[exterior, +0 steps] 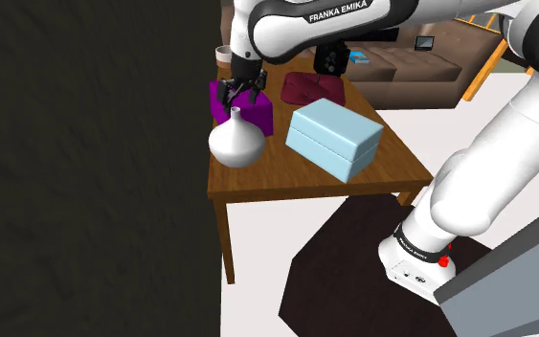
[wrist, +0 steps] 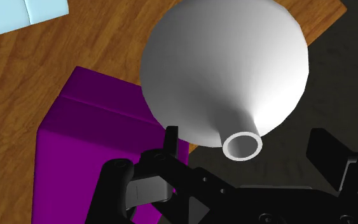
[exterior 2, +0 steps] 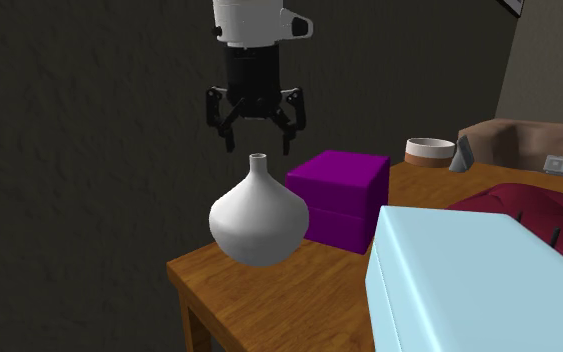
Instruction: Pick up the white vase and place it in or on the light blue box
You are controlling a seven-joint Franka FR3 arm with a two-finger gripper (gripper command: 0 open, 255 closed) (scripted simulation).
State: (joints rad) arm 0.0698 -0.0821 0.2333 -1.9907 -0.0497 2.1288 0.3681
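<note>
We count two boxes, a light blue box [exterior: 334,140] and a purple box [exterior: 261,120], one vase [exterior: 235,144], one dark red cushion [exterior: 311,89] and one bowl [exterior 2: 430,150] on the tabletop [exterior: 281,178].

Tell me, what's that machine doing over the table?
A white robot arm holds its black gripper open just above the neck of a white vase, not touching it. The vase stands upright near the edge of a wooden table, next to a purple box. The light blue box sits closed further along the table, with nothing on it.
</note>
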